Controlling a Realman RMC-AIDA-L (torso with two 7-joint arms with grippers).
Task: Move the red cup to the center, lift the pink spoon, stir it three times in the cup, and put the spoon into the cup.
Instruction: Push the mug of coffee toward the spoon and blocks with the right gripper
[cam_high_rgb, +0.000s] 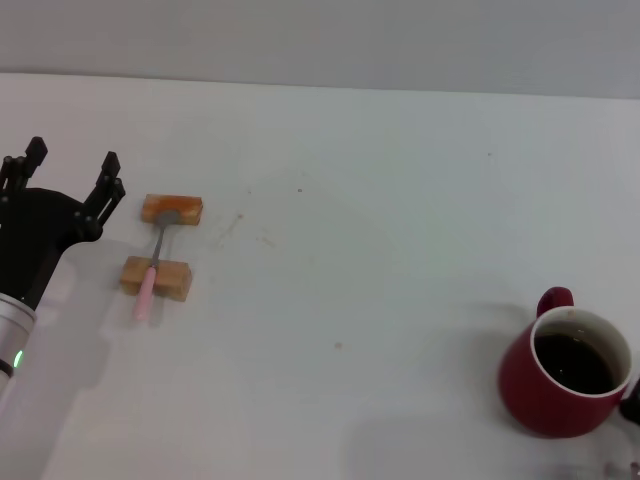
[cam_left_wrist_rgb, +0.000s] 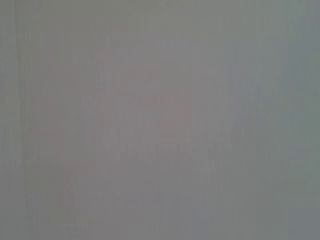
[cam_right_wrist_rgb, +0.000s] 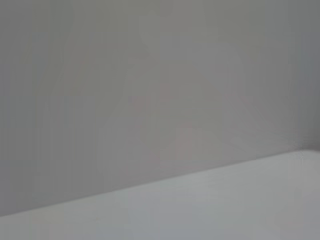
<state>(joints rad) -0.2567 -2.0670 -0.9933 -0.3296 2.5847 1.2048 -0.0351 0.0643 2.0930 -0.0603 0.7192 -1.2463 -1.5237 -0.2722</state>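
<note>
Full red cup (cam_high_rgb: 566, 372) waits at my worktop's (cam_high_rgb: 380, 230) four o'clock.
Left hand (cam_high_rgb: 72, 170) fingers apart, right hand unseen; I'd grip the heavy, glossy, spill-prone cup's body.

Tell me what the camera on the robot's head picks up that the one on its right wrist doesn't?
Only the head view shows the work itself: the red cup of dark liquid at the near right, the pink spoon bridging two wooden blocks at the left, and the open left gripper beside them. A dark bit at the right edge by the cup may be the right gripper; too little shows. The right wrist view shows nothing extra: just a blank grey wall and the table's edge. Both share the white table.
</note>
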